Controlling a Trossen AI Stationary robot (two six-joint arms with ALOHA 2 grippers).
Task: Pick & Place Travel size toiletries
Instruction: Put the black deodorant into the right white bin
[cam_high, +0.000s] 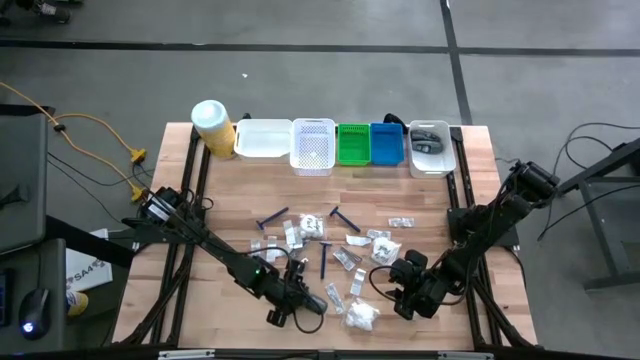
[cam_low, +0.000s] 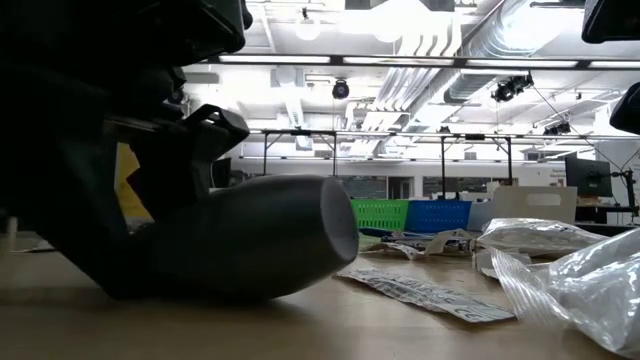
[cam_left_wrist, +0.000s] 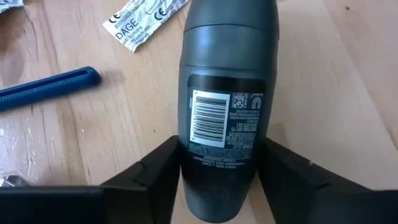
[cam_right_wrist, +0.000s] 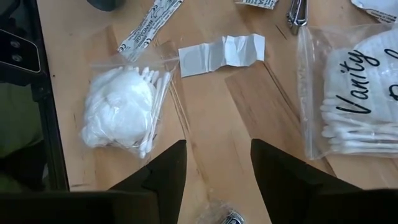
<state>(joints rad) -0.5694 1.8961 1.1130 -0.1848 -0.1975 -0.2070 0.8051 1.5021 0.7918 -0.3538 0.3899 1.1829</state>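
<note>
The left claw (cam_left_wrist: 217, 180) sits low on the wooden surface (cam_left_wrist: 336, 81), its two dark fingers (cam_left_wrist: 155, 177) closed against the sides of a dark grey roll-on bottle (cam_left_wrist: 227, 93) that lies on its side with the barcode label facing up. Whether the fingers truly grip it or merely touch it cannot be told. Just beside this claw lie a thin dark-blue stick (cam_left_wrist: 46, 87) and a white printed sachet (cam_left_wrist: 146, 22).

The right claw (cam_right_wrist: 217, 168) hovers over bare wood near the front edge, fingers spread with nothing between them. To one side of it lies a clear bag of cotton balls and swabs (cam_right_wrist: 127, 109), to the other a bag of swabs printed "Vanity" (cam_right_wrist: 351, 99), and ahead a flat white sachet (cam_right_wrist: 221, 53).

More sachets and sticks lie scattered between the two claws; a row of bins (cam_high: 345, 145) stands well beyond.
</note>
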